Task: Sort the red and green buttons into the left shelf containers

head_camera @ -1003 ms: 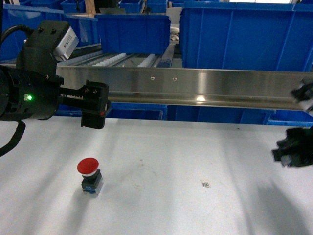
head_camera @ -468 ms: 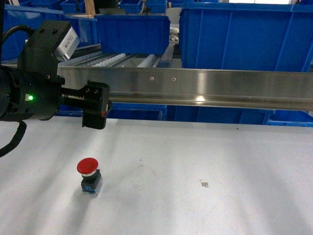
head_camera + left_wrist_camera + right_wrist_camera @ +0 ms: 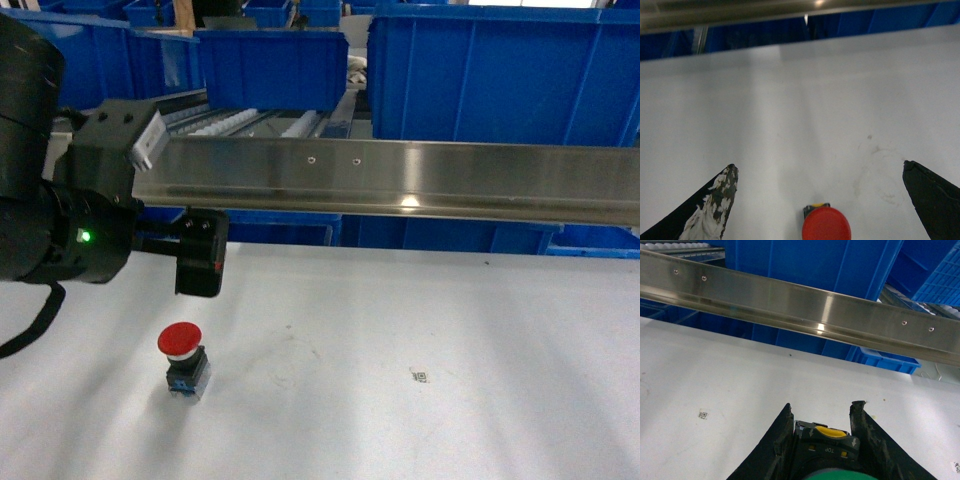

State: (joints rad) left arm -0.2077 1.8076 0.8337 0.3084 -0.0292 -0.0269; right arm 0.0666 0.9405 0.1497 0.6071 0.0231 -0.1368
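The red button (image 3: pixel 181 342) stands upright on the white table (image 3: pixel 400 320), red cap over a black-and-blue body. My left gripper (image 3: pixel 201 266) hangs just above and behind it. In the left wrist view that gripper (image 3: pixel 819 170) is open wide, and the red button (image 3: pixel 826 225) sits low between its fingers, touching neither. My right gripper (image 3: pixel 823 407) is shut on the green button (image 3: pixel 827 442); the button's black body with a yellow tab is clamped between the fingers, with the green cap at the bottom edge. The right gripper is out of the head view. A blue bin (image 3: pixel 272 65) sits on the left roller shelf.
A long steel rail (image 3: pixel 400 180) runs across the back edge of the table, with the roller shelf behind it. A larger blue bin (image 3: pixel 500 70) fills the right shelf. More blue bins sit under the rail. A small printed marker (image 3: pixel 421 376) lies on the table.
My left gripper has dropped and tipped downward, closer to the red button. The right gripper, seen at the right edge a second ago, has left the head view. The red button has not moved.
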